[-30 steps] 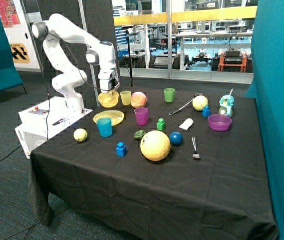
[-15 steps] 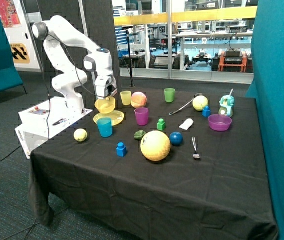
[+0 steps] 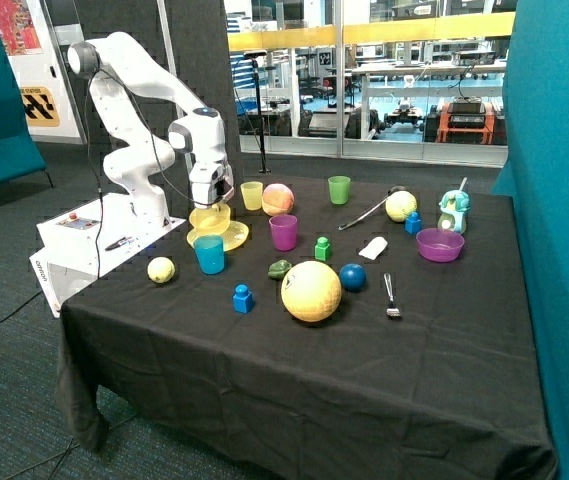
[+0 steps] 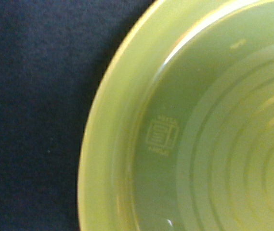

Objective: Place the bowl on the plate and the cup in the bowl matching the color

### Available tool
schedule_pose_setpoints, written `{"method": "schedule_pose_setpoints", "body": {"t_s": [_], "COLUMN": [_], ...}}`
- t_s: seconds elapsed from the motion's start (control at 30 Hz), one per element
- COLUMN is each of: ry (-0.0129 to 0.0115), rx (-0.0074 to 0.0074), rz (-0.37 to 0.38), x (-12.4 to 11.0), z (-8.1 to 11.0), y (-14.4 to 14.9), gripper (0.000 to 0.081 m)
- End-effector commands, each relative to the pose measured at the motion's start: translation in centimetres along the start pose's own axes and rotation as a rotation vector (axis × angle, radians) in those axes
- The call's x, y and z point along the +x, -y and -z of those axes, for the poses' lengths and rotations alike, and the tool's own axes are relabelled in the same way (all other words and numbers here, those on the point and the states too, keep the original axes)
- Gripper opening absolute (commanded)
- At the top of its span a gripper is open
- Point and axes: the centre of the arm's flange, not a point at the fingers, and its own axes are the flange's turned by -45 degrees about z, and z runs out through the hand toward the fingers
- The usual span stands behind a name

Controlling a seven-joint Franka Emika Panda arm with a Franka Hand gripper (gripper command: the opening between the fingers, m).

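My gripper [image 3: 210,200] is shut on the rim of the yellow bowl [image 3: 210,217] and holds it low over the yellow plate [image 3: 226,238], near the table's back corner by the robot base. I cannot tell whether the bowl touches the plate. The bowl's ribbed inside [image 4: 209,144] fills the wrist view, with black cloth beside it. The pale-yellow cup [image 3: 252,195] stands upright just behind the plate, next to a pink-and-yellow ball [image 3: 278,199].
A teal cup [image 3: 209,254] stands right in front of the plate and a magenta cup [image 3: 283,232] beside it. Further off are a green cup [image 3: 339,189], a purple bowl [image 3: 440,244], a large yellow ball [image 3: 311,290] and a blue brick [image 3: 243,298].
The gripper has carried the yellow bowl from beside the pale-yellow cup forward and down, to just over the yellow plate.
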Motion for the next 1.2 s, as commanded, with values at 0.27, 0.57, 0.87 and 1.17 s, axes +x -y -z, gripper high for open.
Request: {"method": "schedule_pose_setpoints", "body": {"t_s": [0.27,0.57,0.87,1.17], "ry": [-0.0016,-0.0016,-0.0016,-0.0016], "rx": [0.0011,0.0011,0.0010,0.0010], "rz": [0.007,0.020,0.027,0.031], "x": [-0.97,-0.96,-1.06,-1.05], "z": [-2.04,-1.75,-1.69,-1.67], "y": [0.18,-0.13,-0.25,0.06], "gripper": [0.0007,0.0428,0.0592,0.0685]}}
